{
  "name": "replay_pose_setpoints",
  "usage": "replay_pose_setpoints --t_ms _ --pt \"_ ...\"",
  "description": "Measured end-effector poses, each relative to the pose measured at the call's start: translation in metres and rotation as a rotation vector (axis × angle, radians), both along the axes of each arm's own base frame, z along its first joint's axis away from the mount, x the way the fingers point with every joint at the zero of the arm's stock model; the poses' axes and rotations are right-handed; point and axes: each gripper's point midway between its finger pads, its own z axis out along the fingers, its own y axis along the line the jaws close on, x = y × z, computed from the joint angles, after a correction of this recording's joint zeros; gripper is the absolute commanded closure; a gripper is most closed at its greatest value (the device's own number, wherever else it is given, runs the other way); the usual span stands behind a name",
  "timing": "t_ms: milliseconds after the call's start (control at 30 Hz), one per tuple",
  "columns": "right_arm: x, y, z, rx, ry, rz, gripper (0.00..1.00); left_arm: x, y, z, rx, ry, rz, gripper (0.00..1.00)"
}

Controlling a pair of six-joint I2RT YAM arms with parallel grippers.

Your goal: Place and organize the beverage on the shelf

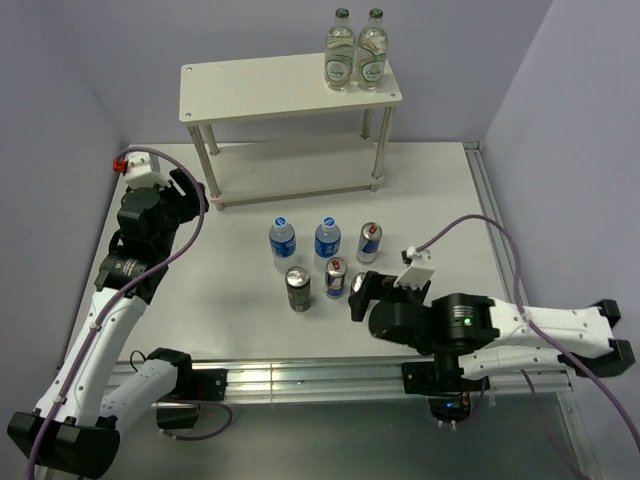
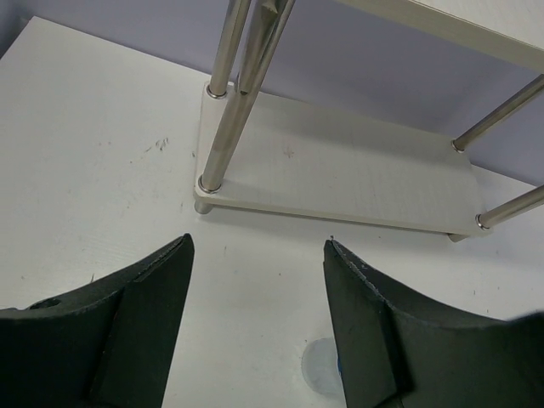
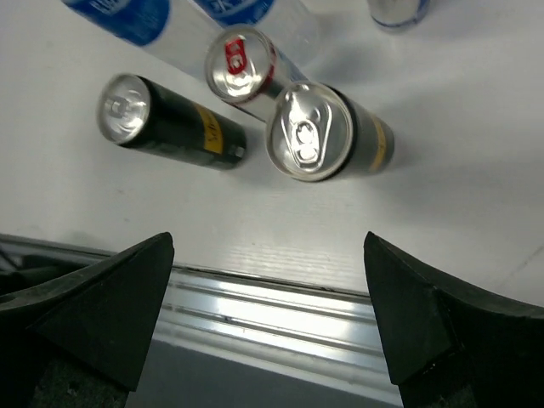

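The cream shelf (image 1: pixel 270 85) stands at the back, and its lower board (image 2: pixel 357 174) lies just ahead of my left gripper (image 2: pixel 258 240), which is open and holds nothing. Mid-table stand two water bottles (image 1: pixel 283 243) (image 1: pixel 327 240), two blue-and-silver cans (image 1: pixel 369 242) (image 1: pixel 336 278) and a dark can (image 1: pixel 298 289). My right gripper (image 1: pixel 358 295) hangs wide open at the group's right front, over the table's near edge. In the right wrist view the second dark can (image 3: pixel 327 132) stands just beyond that gripper (image 3: pixel 268 240), with nothing between the fingers.
Two green-capped bottles (image 1: pixel 356 50) occupy the right end of the shelf's top board. An aluminium rail (image 3: pixel 280 310) runs along the table's near edge. Walls close in the table at the back and on both sides.
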Motion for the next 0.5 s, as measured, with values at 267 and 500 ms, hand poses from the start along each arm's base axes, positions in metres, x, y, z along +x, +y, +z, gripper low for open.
replay_pose_setpoints --t_ms 267,500 --pt "-0.024 0.000 -0.050 -0.185 0.024 -0.121 0.00 0.000 0.001 0.000 0.003 0.000 0.001 0.33" --pt "-0.020 -0.018 -0.084 -0.267 -0.003 -0.143 0.00 0.000 0.001 0.000 0.003 -0.001 0.001 0.34"
